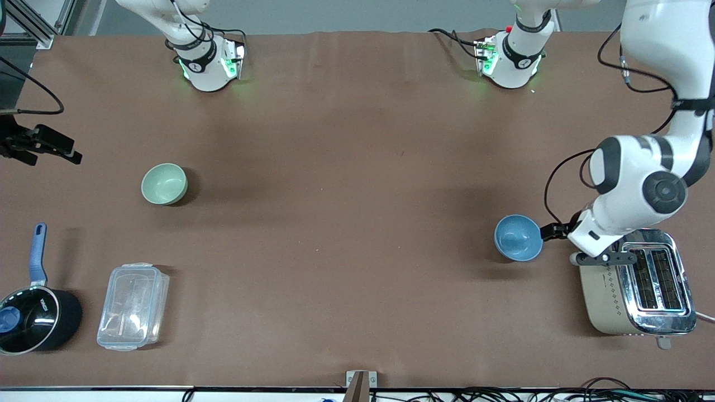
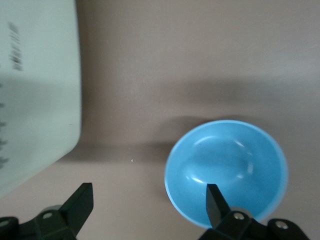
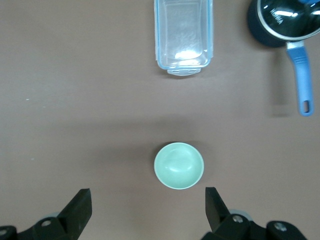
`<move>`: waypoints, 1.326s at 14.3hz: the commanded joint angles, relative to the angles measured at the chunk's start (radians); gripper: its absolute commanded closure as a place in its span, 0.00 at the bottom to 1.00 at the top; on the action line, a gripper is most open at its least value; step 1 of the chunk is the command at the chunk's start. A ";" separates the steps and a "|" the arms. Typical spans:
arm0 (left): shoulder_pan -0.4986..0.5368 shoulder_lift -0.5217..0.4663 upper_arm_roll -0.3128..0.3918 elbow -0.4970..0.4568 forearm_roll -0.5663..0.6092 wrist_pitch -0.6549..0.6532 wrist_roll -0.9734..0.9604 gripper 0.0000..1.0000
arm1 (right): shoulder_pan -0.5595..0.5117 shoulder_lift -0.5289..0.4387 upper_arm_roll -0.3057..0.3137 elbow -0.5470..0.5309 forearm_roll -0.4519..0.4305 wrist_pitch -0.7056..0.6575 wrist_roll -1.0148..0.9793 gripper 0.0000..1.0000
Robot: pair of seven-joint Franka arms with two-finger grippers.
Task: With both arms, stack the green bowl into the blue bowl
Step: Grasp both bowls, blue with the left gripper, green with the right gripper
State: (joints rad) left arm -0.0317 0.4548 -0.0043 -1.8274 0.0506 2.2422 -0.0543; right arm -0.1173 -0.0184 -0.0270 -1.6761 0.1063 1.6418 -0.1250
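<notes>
Your green bowl (image 1: 164,183) sits upright and empty at the middle left of the front view, toward the right arm's end of the table, well apart from the blue bowl (image 1: 518,238) at the lower right. The right gripper (image 3: 146,205) hangs high above the green bowl with its fingers spread wide and empty; in its wrist view the bowl lies just ahead of the gap between them. The left gripper (image 2: 149,204) is still well above the blue bowl, jaws wide and holding nothing, one finger (image 2: 215,204) over the rim. Watch the toaster (image 1: 637,290) just beside that bowl; the clear plastic container (image 1: 133,306) and lidded saucepan (image 1: 34,317) lie clear.
</notes>
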 commanded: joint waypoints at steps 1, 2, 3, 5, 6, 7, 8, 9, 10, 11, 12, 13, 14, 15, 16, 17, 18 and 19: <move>-0.008 0.036 -0.003 0.005 0.020 0.005 0.002 0.17 | -0.041 0.001 0.006 -0.028 0.035 0.024 -0.025 0.00; -0.011 0.051 -0.005 0.004 0.018 0.005 -0.001 0.23 | -0.056 0.011 0.006 -0.031 0.035 0.024 -0.027 0.00; -0.011 0.060 -0.006 0.003 0.017 0.005 -0.004 0.28 | -0.071 0.017 0.006 -0.045 0.035 0.026 -0.028 0.00; -0.016 0.074 -0.009 0.008 0.009 0.005 0.007 0.37 | -0.093 0.023 0.006 -0.109 0.035 0.061 -0.036 0.00; -0.023 0.093 -0.009 0.011 0.006 0.005 -0.001 0.43 | -0.097 0.023 0.004 -0.149 0.033 0.102 -0.039 0.00; -0.023 0.106 -0.016 0.016 0.006 0.005 -0.004 0.50 | -0.110 0.025 0.004 -0.216 0.029 0.171 -0.065 0.00; -0.020 0.125 -0.017 0.026 0.006 0.005 -0.004 0.57 | -0.129 0.031 0.004 -0.287 0.029 0.272 -0.127 0.00; -0.019 0.137 -0.017 0.036 0.006 0.005 0.001 0.63 | -0.148 0.046 0.004 -0.371 0.029 0.397 -0.193 0.00; -0.022 0.143 -0.019 0.046 0.006 0.005 -0.004 0.70 | -0.150 0.066 0.004 -0.422 0.029 0.485 -0.217 0.00; -0.023 0.143 -0.020 0.060 -0.001 0.005 -0.006 0.79 | -0.150 0.108 0.004 -0.447 0.029 0.545 -0.225 0.00; -0.022 0.143 -0.029 0.071 -0.015 0.004 -0.001 0.88 | -0.150 0.145 0.006 -0.452 0.029 0.565 -0.228 0.00; -0.022 0.142 -0.036 0.085 -0.035 0.000 -0.001 0.98 | -0.153 0.176 0.006 -0.452 0.029 0.566 -0.237 0.00; -0.023 0.139 -0.042 0.094 -0.044 -0.004 -0.004 1.00 | -0.153 0.211 0.006 -0.452 0.029 0.566 -0.242 0.00; -0.023 0.130 -0.068 0.103 -0.051 -0.006 -0.009 1.00 | -0.160 0.248 0.006 -0.456 0.029 0.566 -0.257 0.00; -0.014 0.125 -0.107 0.115 -0.067 -0.022 -0.022 1.00 | -0.180 0.286 0.006 -0.465 0.032 0.566 -0.293 0.00; -0.017 0.101 -0.147 0.132 -0.084 -0.064 -0.077 1.00 | -0.194 0.323 0.007 -0.470 0.035 0.566 -0.317 0.00; -0.022 0.088 -0.179 0.152 -0.087 -0.105 -0.152 1.00 | -0.200 0.359 0.009 -0.473 0.036 0.566 -0.333 0.00; -0.022 0.079 -0.236 0.163 -0.087 -0.143 -0.233 1.00 | -0.200 0.380 0.010 -0.478 0.041 0.566 -0.337 0.00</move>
State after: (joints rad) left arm -0.0502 0.5767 -0.1647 -1.6854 -0.0217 2.1802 -0.1726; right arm -0.2889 0.3158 -0.0342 -2.1446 0.1215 2.2034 -0.4200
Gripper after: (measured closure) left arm 0.952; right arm 0.000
